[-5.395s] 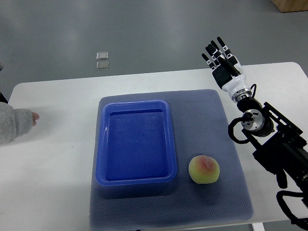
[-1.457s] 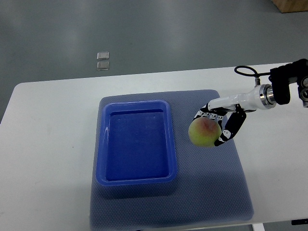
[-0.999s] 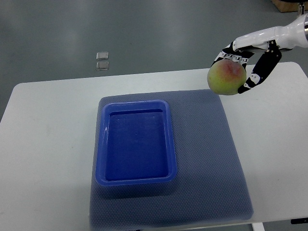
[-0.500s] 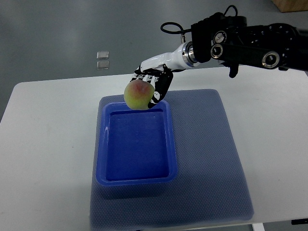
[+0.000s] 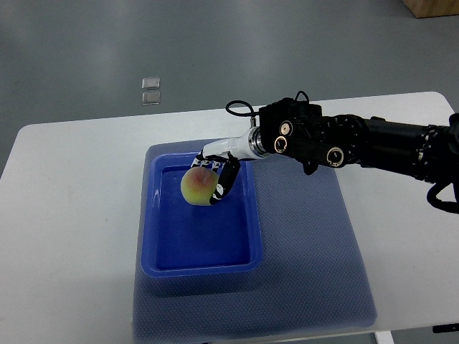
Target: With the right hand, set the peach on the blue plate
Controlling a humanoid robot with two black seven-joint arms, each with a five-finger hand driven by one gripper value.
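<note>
My right hand (image 5: 214, 179), fingers wrapped around the peach (image 5: 200, 187), has dropped from above the far rim to inside the blue plate (image 5: 153, 236) on the table (image 5: 72, 215); I judge only the release remains

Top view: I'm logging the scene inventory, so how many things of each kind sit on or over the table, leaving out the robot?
Peach: 1, held in the right hand over the tray
Blue tray: 1
Grey mat: 1
Total: 3
</note>
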